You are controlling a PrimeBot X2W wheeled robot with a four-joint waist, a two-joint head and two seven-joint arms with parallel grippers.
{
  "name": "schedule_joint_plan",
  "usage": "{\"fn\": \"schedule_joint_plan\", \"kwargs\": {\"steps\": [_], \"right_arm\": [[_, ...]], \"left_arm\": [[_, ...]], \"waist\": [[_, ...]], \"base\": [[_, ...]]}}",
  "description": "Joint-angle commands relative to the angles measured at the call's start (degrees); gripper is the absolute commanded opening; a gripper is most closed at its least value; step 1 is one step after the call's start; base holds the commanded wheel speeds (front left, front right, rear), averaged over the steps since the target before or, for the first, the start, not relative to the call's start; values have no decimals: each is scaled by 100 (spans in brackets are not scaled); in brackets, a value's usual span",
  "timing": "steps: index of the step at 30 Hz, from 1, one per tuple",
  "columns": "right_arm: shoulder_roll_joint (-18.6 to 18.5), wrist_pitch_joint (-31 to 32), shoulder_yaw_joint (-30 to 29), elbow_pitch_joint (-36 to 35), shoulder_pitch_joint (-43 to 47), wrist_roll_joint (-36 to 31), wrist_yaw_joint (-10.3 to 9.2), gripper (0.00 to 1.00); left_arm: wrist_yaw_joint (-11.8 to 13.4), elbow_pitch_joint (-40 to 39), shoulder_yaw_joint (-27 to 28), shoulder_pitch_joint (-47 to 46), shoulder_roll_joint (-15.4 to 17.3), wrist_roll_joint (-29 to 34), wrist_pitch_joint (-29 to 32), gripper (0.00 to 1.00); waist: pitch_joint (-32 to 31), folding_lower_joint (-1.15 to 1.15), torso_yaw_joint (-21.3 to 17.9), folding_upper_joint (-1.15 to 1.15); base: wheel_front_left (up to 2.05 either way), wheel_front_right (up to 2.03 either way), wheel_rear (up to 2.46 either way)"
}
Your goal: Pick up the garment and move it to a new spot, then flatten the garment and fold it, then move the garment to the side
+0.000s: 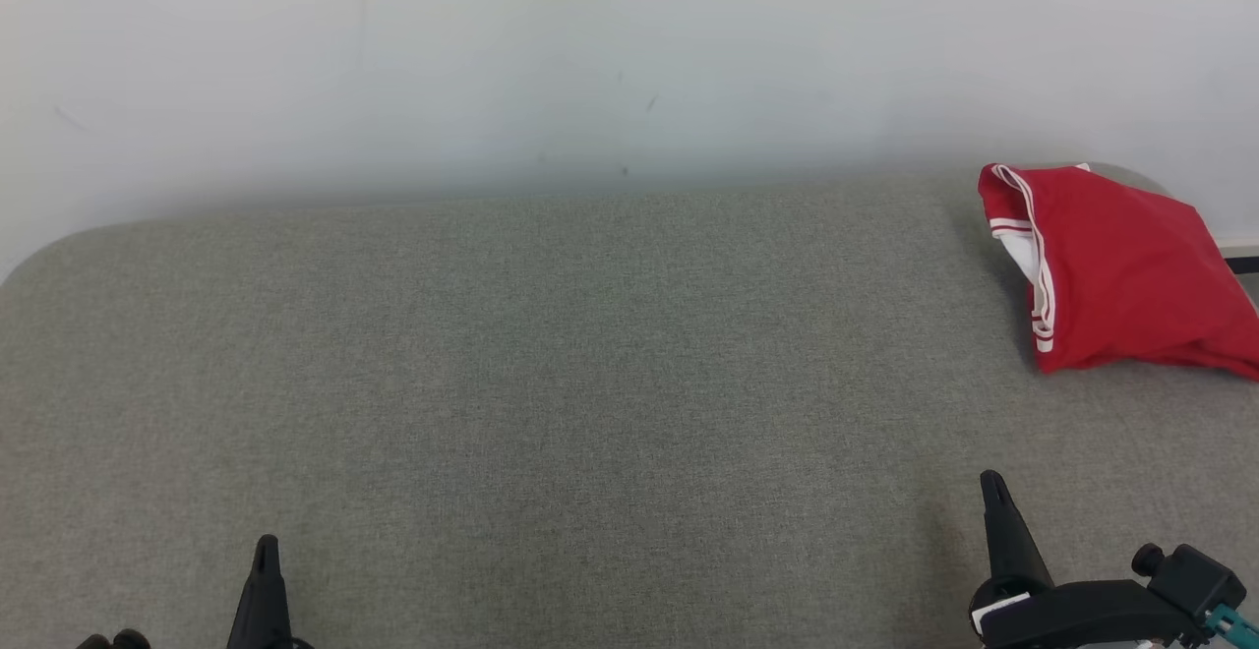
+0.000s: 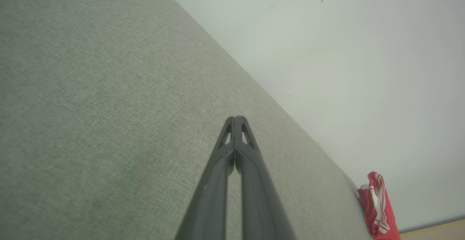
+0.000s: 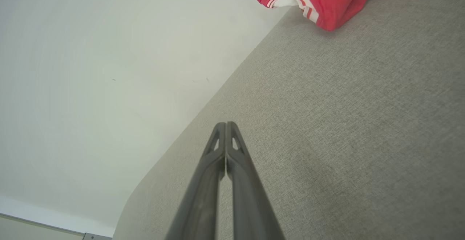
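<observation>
Left gripper [image 2: 235, 119]: fingers pressed together, empty.
Right gripper [image 3: 226, 124]: likewise closed, empty.
Red white-trimmed fabric garment [image 1: 1121, 270]: bundled at far right (seemingly set aside).

- Your table [image 1: 551, 383]: grey woven cloth, matt, slightly rough.
- garment [image 1: 1121, 275]: soft red cloth, no shine.
- left gripper [image 2: 235, 119], right gripper [image 3: 226, 124]: dark matt plastic, looks like.
- wall [image 1: 590, 39]: smooth, matt.
</observation>
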Motion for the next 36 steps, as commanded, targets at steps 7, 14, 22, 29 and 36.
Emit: {"fn": "schedule_joint_plan", "kwargs": {"steps": [7, 14, 22, 29, 36], "right_arm": [[44, 168, -69, -32, -175, 652, -5, 0], [68, 266, -99, -16, -214, 1040, -6, 0], [100, 393, -137, 7, -261, 1526, -6, 0], [128, 504, -173, 27, -303, 1988, -7, 0], [151, 602, -202, 46, -344, 2364, -8, 0]], "left_arm": [[-42, -18, 32, -196, 4, -677, 156, 0], [-51, 4, 45, -245, 0, -1091, 254, 0], [-64, 31, 60, -306, -4, -1591, 384, 0], [-58, 56, 72, -365, -8, -2077, 497, 0], [-68, 76, 82, -419, -11, -2475, 599, 0]], "waist": [[-1, 0, 14, 0], [-1, 0, 24, 0], [-2, 0, 37, 0], [-3, 0, 50, 0], [-4, -1, 62, 0]], "base": [[0, 0, 0], [0, 0, 0], [0, 0, 0], [0, 0, 0], [0, 0, 0]]}}
